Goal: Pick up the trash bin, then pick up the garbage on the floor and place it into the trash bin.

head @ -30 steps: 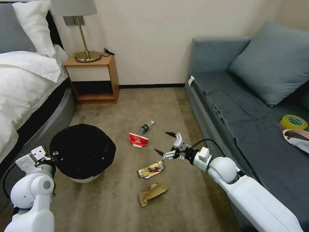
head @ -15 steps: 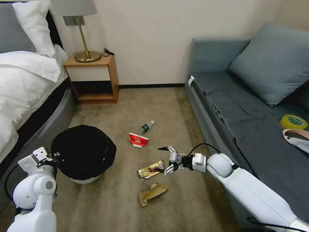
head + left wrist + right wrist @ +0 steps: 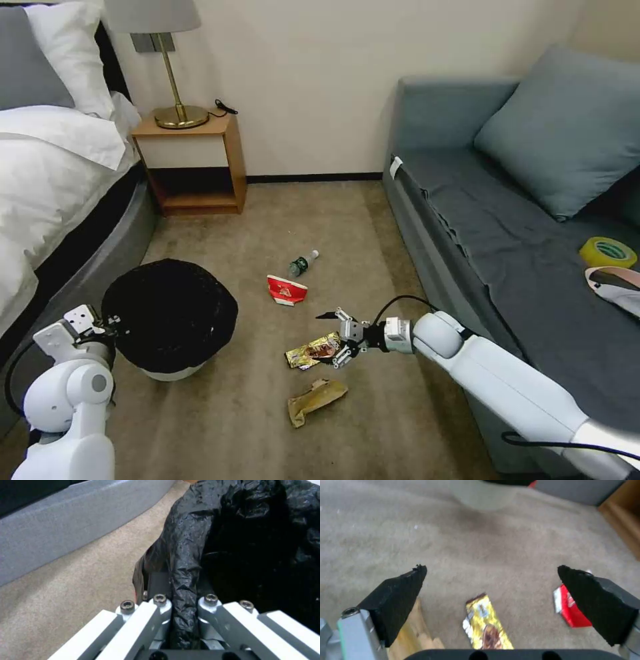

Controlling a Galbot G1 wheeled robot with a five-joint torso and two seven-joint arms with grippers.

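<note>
Gold snack wrapper [image 3: 313,350], at the trash bin's [image 3: 170,320] three o'clock, is being approached by the descending, wide-open right hand [image 3: 338,339]; the rim is pinched by the left hand [image 3: 181,620].

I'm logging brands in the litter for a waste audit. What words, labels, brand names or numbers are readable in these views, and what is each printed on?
No text can be read in these views.
gold snack wrapper: colourful printing, too blurred to read.
red-and-white paper cup: white marking on the red, too small to read.
small bottle: green label, too small to read.
yellow tape roll on the sofa: green core printing, unreadable.
brown wrapper, trash bin: no print visible.
</note>
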